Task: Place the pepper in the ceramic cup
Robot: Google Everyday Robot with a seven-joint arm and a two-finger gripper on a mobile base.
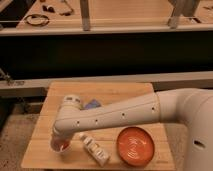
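Observation:
My gripper (59, 143) hangs at the front left of the wooden table (125, 95), at the end of the white arm that reaches in from the right. The pepper (64, 145), a small red-orange lump, shows right at the gripper's tip. A small whitish round shape around and under it looks like the ceramic cup (62, 150); the gripper hides most of it. I cannot tell whether the pepper rests inside the cup or is held just over it.
A large orange plate (135, 145) lies at the front right. A white oblong bottle (95, 149) lies between it and the gripper. A blue item (91, 105) sits behind the arm. A dark shelf stands beyond the table.

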